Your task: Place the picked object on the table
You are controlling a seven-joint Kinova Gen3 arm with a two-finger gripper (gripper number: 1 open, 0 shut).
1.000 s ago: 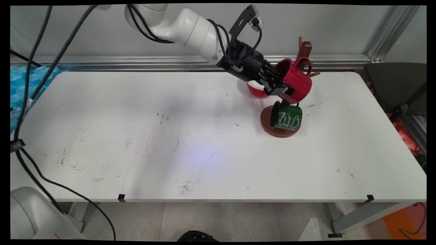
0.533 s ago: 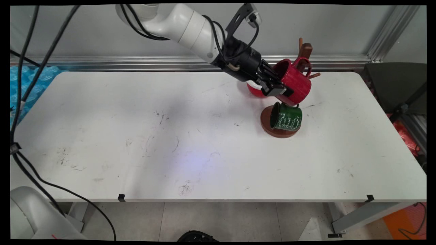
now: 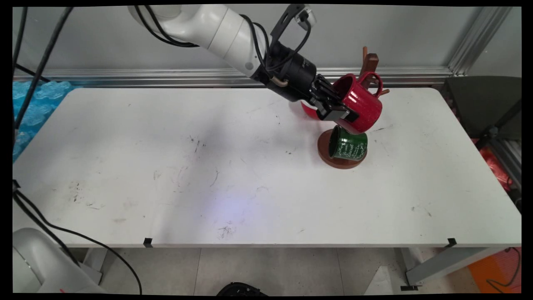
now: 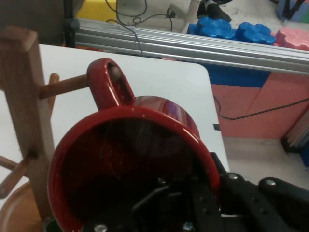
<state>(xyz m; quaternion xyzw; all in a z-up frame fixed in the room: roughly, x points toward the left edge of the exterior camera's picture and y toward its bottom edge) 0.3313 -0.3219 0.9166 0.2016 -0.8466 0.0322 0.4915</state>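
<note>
The fingers (image 3: 338, 111) are gripping the red mug's (image 3: 360, 104) rim, having lifted it slightly, its handle (image 4: 108, 84) coming off the wooden rack's (image 4: 21, 116) peg (image 4: 63, 85); a green mug (image 3: 349, 143) is hanging below.

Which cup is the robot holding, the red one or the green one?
The red mug. The end effector is clamped on its rim, keeping it tipped in the air beside the wooden mug tree. The green mug hangs lower on the tree, untouched.
</note>
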